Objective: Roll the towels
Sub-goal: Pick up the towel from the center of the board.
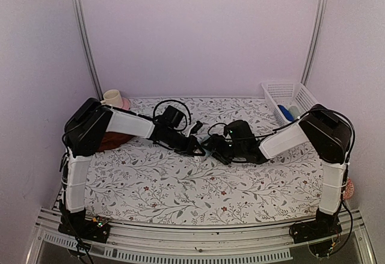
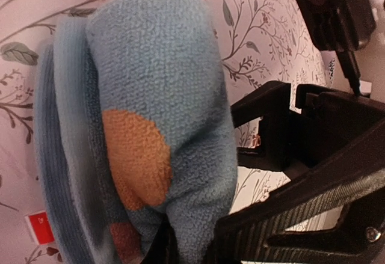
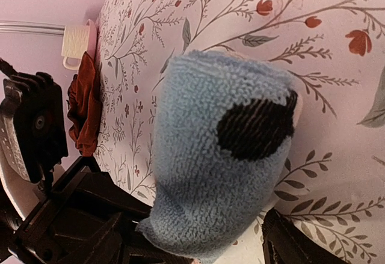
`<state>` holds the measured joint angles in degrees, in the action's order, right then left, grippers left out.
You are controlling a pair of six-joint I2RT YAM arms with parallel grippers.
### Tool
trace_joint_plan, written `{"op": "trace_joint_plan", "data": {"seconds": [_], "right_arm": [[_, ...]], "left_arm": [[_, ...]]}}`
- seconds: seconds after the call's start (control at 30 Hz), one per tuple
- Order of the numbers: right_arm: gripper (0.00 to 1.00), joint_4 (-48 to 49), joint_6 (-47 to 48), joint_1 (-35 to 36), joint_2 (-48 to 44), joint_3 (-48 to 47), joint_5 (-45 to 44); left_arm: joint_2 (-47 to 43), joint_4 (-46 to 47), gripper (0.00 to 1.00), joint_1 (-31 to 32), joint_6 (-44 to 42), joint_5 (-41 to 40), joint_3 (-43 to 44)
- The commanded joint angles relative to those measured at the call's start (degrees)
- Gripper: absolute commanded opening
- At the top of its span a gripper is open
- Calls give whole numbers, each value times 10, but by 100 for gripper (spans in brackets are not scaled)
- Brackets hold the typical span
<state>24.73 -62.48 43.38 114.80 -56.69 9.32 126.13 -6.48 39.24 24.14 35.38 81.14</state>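
The light-blue towel (image 1: pixel 208 146) lies rolled at mid-table between my two grippers. In the left wrist view the light-blue towel (image 2: pixel 156 95) shows an orange patch. My left gripper (image 2: pixel 192 249) is shut on its tapered lower end. In the right wrist view the roll (image 3: pixel 204 174) has a dark patch. My right gripper (image 3: pixel 198 246) stands open around it, with bare cloth beside one finger (image 3: pixel 289 243). In the top view the left gripper (image 1: pixel 198 147) and right gripper (image 1: pixel 218 150) nearly touch. The dark maroon towel (image 1: pixel 111 141) lies bunched at the left, under my left arm, and shows in the right wrist view (image 3: pixel 84 104).
A cream cup (image 1: pixel 112 98) stands at the back left, beside the maroon towel. A white slotted basket (image 1: pixel 289 100) holding small items sits at the back right. White walls close in the floral table covering (image 1: pixel 180 186) on three sides.
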Motion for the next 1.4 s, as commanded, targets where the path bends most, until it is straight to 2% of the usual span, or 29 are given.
{"op": "trace_joint_plan", "data": {"seconds": [0.0, 0.3, 0.57, 0.8, 1.0, 1.37], "right_arm": [[76, -2, -6, -1, 27, -18, 19], [70, -3, 2, -10, 70, -57, 68], [58, -7, 13, -12, 97, -82, 98], [64, -12, 30, -12, 117, -99, 134], [64, -13, 48, -17, 127, -115, 180], [65, -18, 52, -20, 139, -121, 205]], "left_arm": [[24, -35, 4, 10, 45, -42, -32], [22, 7, 9, 10, 79, -1, -53], [23, 19, 13, 10, 85, 18, -55], [18, 27, 12, 0, 82, 31, -62], [4, 90, 1, -21, 119, 60, -111], [12, 219, 0, -48, 187, 141, -176]]}}
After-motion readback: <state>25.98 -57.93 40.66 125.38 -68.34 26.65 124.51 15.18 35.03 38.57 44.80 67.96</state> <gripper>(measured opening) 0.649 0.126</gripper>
